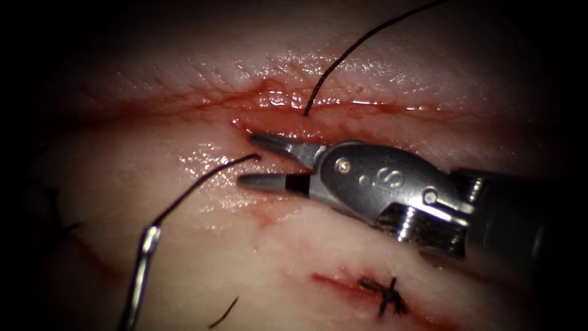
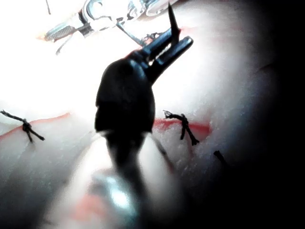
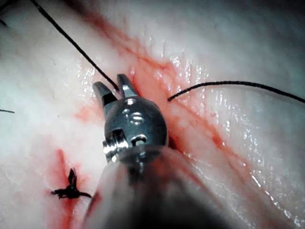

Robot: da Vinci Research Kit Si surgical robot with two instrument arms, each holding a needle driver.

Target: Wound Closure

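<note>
My right tool (image 1: 245,160) gapes empty beside the cut (image 1: 343,107), thread (image 1: 202,184) between its jaws, awaiting a grasp; my left tool (image 2: 167,45) clamps the needle (image 2: 171,19).

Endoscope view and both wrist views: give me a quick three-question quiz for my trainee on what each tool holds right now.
1. True or false: the right tool has its jaws shut on the thread.
2. What does the left tool hold? A) the needle B) a flap of tissue C) nothing
3. How many tied knots does the left wrist view show?

Key
1. False: its jaws stand open around the thread and hold nothing.
2. A: its jaws are shut on the needle.
3. Three.
</note>
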